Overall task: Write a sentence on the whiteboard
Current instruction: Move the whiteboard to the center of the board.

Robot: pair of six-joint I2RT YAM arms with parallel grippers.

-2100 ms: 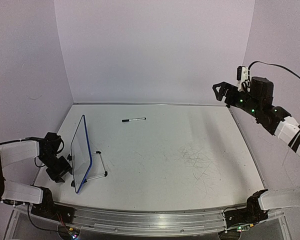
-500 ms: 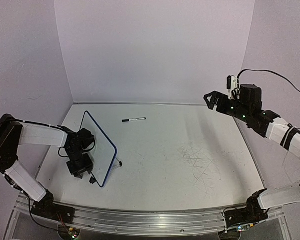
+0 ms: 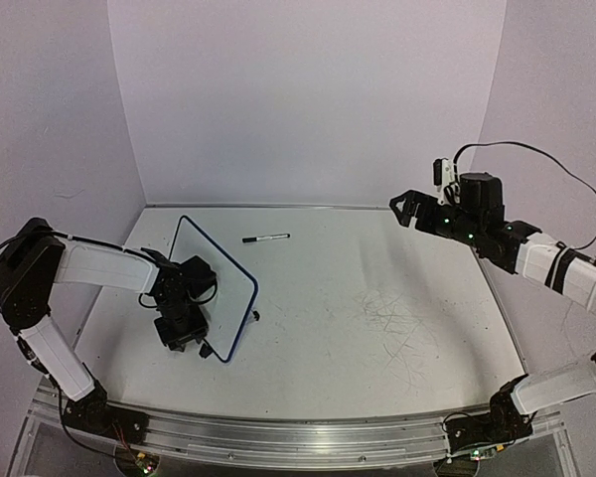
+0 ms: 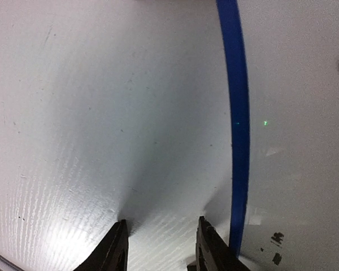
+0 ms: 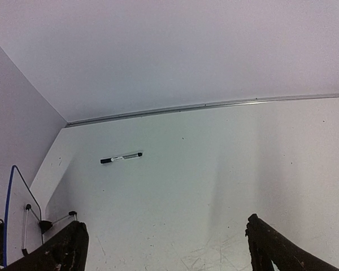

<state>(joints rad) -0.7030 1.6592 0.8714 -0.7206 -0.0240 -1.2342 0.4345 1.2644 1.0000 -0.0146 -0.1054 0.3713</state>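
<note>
Step in hand, as we read it: get the whiteboard (image 3: 217, 281) seated and facing the arms before anyone goes for the pen.

Left gripper (image 3: 186, 333) is part-closed and sits beside the board's lower near edge. The wrist view shows its fingertips (image 4: 117, 243) over the table top, just beside the blue frame (image 4: 235, 113). Right gripper (image 3: 405, 206) is spread wide and holds nothing, up in the air over the table's (image 3: 377, 378) far right corner.

We'd set the board up with the feet and wire stand (image 3: 252, 316) both on the table, and back off only once it stands alone. We'd also leave the right arm a reach to the marker (image 3: 266, 238), which lies near the far edge, left of centre.

The board sits toward the left edge, about midway front to back, tilted. Its face is blank, with no writing visible.
</note>
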